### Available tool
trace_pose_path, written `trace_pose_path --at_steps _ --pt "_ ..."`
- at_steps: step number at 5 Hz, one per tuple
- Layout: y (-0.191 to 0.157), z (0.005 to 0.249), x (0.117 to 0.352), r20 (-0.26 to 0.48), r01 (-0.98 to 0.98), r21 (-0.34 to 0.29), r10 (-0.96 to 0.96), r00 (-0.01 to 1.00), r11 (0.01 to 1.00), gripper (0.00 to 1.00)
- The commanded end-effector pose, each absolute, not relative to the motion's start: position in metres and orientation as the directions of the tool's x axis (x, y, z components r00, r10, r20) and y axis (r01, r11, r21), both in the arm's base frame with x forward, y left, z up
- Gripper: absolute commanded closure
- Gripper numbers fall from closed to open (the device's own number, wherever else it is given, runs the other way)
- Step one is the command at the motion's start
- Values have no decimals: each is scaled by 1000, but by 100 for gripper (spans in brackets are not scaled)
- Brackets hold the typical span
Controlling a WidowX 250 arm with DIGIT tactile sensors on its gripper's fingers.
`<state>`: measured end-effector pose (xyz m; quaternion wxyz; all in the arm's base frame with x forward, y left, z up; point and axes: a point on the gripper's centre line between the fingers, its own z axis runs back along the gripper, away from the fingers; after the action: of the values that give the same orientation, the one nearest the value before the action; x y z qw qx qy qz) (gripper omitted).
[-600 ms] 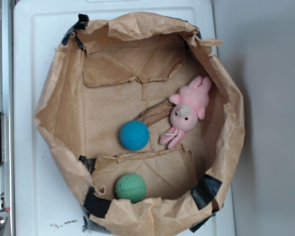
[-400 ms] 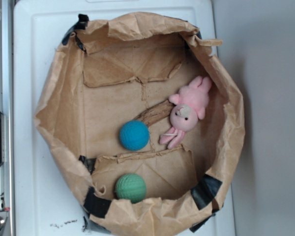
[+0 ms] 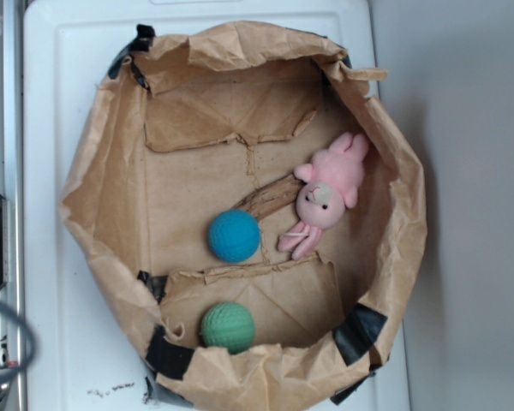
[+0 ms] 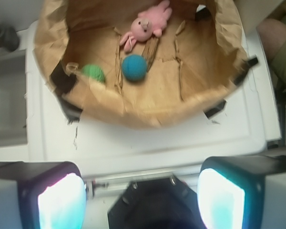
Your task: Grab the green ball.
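Observation:
The green ball lies in the near-bottom part of a crumpled brown paper bag, close to its taped wall. In the wrist view the green ball shows at the bag's left side, just behind the paper rim. My gripper is open, its two pale pads spread wide at the frame's bottom, nothing between them. It hangs well outside the bag, over the white surface and a black robot part. The exterior view shows none of the gripper.
A blue ball sits mid-bag, a pink plush bunny to its right. Both also appear in the wrist view: blue ball, bunny. The bag stands on a white tray-like top. A grey cable loops at lower left.
A grey cable loop has come into the exterior view at the lower left edge. The balls, the plush and the bag have not moved.

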<state>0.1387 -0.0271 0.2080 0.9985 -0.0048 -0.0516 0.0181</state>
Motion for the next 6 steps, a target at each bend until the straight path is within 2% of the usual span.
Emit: trace_pose_path --at_steps 1,2,3,5,6 --pt "-27 200 183 150 -92 -65 101 984 994 0" --pt "-35 180 205 116 -197 -23 198 973 980 0" --pt "-43 164 227 59 -344 -16 345 937 939 0" --pt "-38 133 240 -13 -680 -41 680 733 732 0" --pt "-38 133 240 -13 -680 -41 680 733 732 0"
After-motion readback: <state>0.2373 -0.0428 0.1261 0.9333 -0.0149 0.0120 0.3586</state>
